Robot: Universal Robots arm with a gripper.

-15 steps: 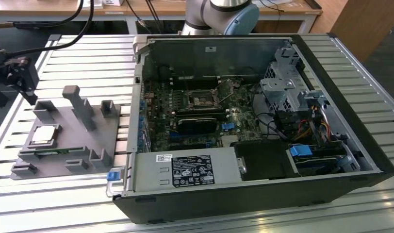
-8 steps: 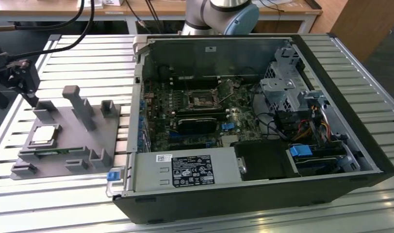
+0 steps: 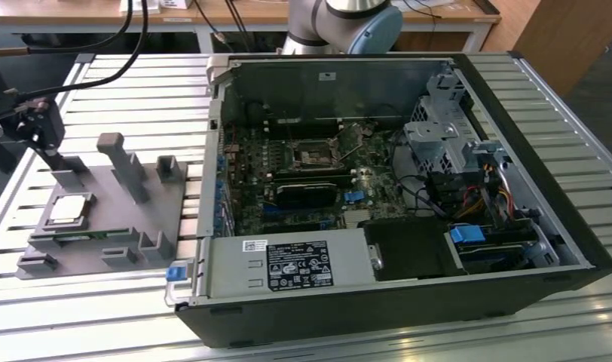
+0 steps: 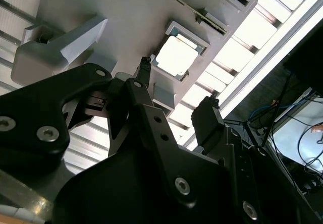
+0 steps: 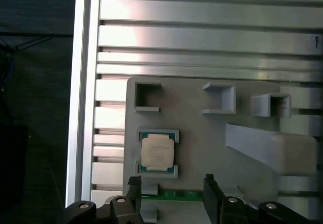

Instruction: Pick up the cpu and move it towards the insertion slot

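A slatted aluminium desk (image 3: pixel 105 75) is carrying an open black computer case (image 3: pixel 387 305) and, towards the exterior view's left, a grey plastic fixture (image 3: pixel 115 222) with upright posts and rectangular recesses. The cpu (image 3: pixel 70 211), a thin square chip with a pale silvery top, is lying flat in a square nest on that fixture. It is also showing in both wrist views (image 4: pixel 176 56) (image 5: pixel 158 152).

The arm's black gripper (image 3: pixel 59 162) is hanging over the fixture at the exterior view's left edge, near the cpu but not touching it. In both wrist views the gripper (image 5: pixel 171 179) (image 4: pixel 178 80) is showing its two dark fingers (image 5: pixel 211 191) spread wide apart, with nothing between them. The chip is sitting just beyond the fingertips. A thin green strip (image 5: pixel 176 196) is lying in the fixture beside the cpu's nest.

The insertion slot (image 3: pixel 314 156), a small dark square socket with a silvery frame, is sitting on the board inside the case, well apart from the cpu and the gripper.
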